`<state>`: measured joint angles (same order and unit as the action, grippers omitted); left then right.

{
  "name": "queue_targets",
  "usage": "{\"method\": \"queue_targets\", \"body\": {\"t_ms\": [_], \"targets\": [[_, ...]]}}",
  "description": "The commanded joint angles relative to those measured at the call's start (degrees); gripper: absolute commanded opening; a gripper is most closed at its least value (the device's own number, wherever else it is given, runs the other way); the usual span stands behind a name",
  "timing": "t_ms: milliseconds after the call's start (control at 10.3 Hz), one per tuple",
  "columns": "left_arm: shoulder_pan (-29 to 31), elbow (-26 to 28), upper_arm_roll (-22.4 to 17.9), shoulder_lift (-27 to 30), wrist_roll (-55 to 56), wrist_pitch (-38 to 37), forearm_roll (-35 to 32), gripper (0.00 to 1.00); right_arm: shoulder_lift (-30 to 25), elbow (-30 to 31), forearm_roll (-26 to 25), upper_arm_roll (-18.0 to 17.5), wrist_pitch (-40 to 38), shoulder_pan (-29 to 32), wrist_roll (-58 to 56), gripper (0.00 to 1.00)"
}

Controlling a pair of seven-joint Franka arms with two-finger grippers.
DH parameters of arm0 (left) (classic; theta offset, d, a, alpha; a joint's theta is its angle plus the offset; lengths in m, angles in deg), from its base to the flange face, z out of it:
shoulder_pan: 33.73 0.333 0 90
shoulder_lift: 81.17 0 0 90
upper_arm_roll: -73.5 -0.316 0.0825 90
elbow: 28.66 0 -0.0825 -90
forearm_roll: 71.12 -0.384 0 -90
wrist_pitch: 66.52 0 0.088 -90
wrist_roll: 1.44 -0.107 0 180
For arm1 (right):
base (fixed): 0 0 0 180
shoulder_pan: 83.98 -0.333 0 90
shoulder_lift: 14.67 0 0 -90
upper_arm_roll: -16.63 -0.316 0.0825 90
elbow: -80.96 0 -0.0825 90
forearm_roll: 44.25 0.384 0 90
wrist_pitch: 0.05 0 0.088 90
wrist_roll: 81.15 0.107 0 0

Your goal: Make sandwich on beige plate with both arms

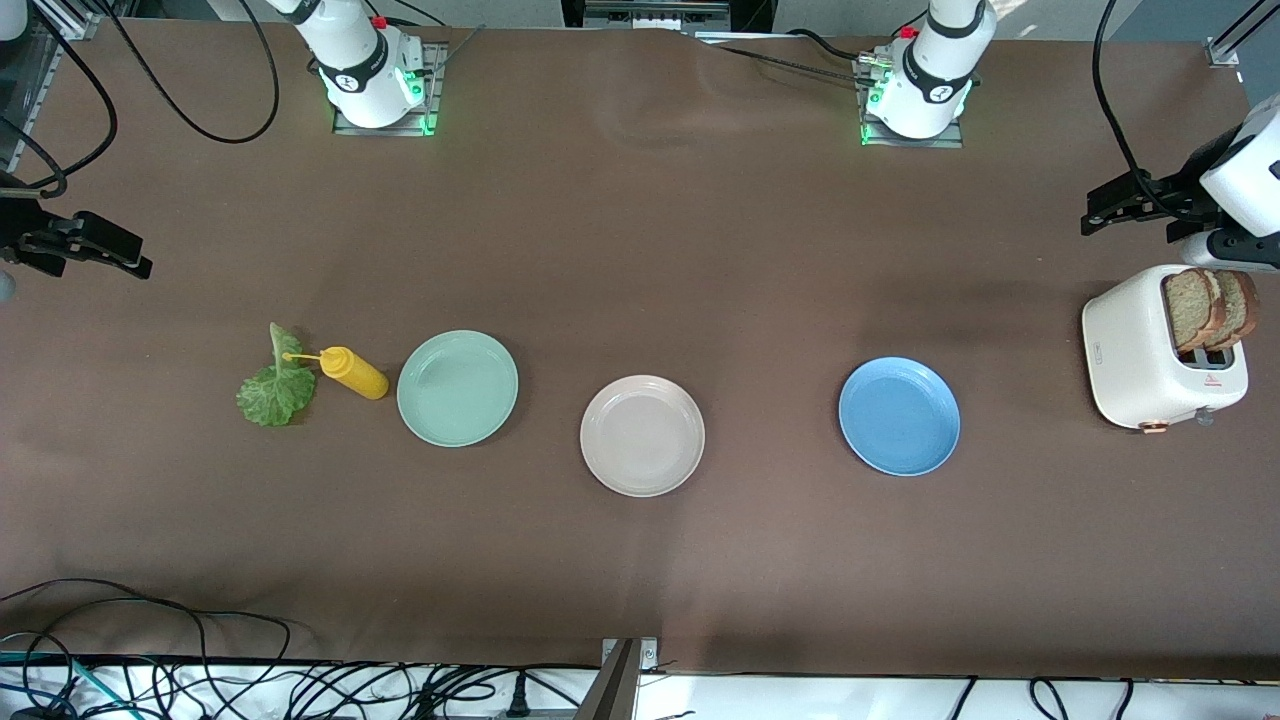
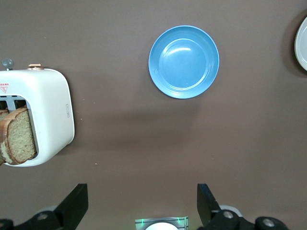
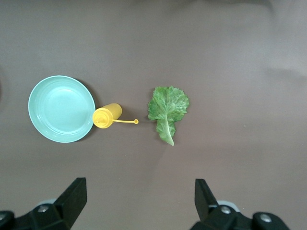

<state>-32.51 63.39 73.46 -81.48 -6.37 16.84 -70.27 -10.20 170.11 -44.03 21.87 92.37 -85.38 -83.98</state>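
The beige plate (image 1: 642,436) lies empty at the middle of the table; its edge shows in the left wrist view (image 2: 302,44). Two brown bread slices (image 1: 1210,308) stand in a white toaster (image 1: 1140,360) at the left arm's end, also seen in the left wrist view (image 2: 20,136). A green lettuce leaf (image 1: 277,387) lies flat at the right arm's end, also in the right wrist view (image 3: 168,108). My left gripper (image 1: 1100,212) is open and empty, up beside the toaster (image 2: 50,115). My right gripper (image 1: 135,255) is open and empty, over the table's edge at the right arm's end.
A yellow squeeze bottle (image 1: 352,372) lies on its side between the lettuce and a mint green plate (image 1: 457,388). A blue plate (image 1: 899,416) lies between the beige plate and the toaster. Cables run along the table's near edge.
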Motion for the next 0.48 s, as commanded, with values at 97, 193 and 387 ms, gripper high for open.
{"method": "queue_targets", "body": {"t_ms": [97,193,387], "targets": [[0.5,0.6,0.3,0.6,0.2,0.2,1.3,1.0,-0.3,-0.8,0.8,0.1,-1.2,0.2,-0.9,1.0],[0.5,0.6,0.3,0.6,0.2,0.2,1.3,1.0,-0.3,-0.8,0.8,0.1,-1.2,0.2,-0.9,1.0],[0.5,0.6,0.5,0.3,0.2,0.2,1.3,1.0,-0.3,-0.8,0.8,0.1,-1.2,0.2,-0.9,1.0]]}}
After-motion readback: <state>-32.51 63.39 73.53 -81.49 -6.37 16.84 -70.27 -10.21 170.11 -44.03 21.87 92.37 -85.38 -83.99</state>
